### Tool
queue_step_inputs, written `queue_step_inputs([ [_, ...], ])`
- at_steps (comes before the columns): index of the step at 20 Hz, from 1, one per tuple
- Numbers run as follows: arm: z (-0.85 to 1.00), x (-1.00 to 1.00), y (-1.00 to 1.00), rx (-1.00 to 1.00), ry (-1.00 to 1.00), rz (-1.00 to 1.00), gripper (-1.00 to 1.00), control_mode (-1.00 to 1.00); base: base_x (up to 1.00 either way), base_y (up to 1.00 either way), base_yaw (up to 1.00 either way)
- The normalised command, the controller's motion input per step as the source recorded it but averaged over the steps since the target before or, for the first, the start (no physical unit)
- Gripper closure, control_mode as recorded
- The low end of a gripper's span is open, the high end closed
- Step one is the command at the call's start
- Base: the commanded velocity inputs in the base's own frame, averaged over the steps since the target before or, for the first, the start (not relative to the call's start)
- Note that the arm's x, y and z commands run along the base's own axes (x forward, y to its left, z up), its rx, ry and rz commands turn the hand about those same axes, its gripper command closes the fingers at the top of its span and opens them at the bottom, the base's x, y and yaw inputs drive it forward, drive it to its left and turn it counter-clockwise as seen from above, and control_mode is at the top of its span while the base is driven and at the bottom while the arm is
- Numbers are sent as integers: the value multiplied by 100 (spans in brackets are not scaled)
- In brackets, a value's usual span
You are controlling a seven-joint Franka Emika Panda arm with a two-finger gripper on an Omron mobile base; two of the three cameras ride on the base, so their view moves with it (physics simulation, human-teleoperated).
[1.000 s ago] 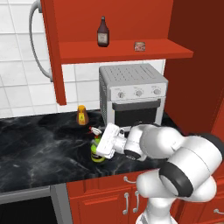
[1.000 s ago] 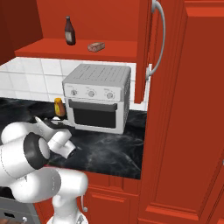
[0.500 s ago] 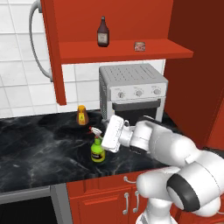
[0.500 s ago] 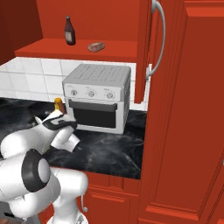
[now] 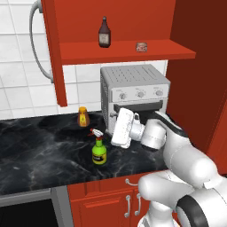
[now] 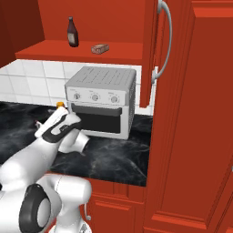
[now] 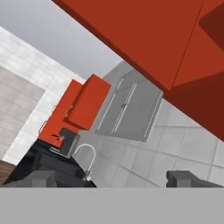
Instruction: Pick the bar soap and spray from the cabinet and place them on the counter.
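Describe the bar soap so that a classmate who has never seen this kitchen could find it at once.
Find the red cabinet above the toaster oven. On its shelf, right of the dark brown bottle, lies the bar soap: a small, flat pinkish-tan block, far lower than the bottle.

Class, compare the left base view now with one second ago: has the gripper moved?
Yes. The gripper has risen away from the spray bottle, which stands on the counter, and is now level with the toaster oven door.
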Motion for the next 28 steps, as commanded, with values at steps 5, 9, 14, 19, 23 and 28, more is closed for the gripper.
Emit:
queue_step_inputs([
  [5,19,-27,-22,1,4,-32,-100,-100,0,0,0],
  [9,30,-25,-34,2,12,-39,-100,-100,0,0,0],
  [14,40,-21,-36,4,26,-40,-100,-100,0,0,0],
  [19,56,-27,-31,4,40,-27,-100,-100,0,0,0],
  [23,80,-45,-16,6,39,-9,-100,-100,0,0,0],
  [28,85,-56,-25,3,37,-1,-100,-100,0,0,0],
])
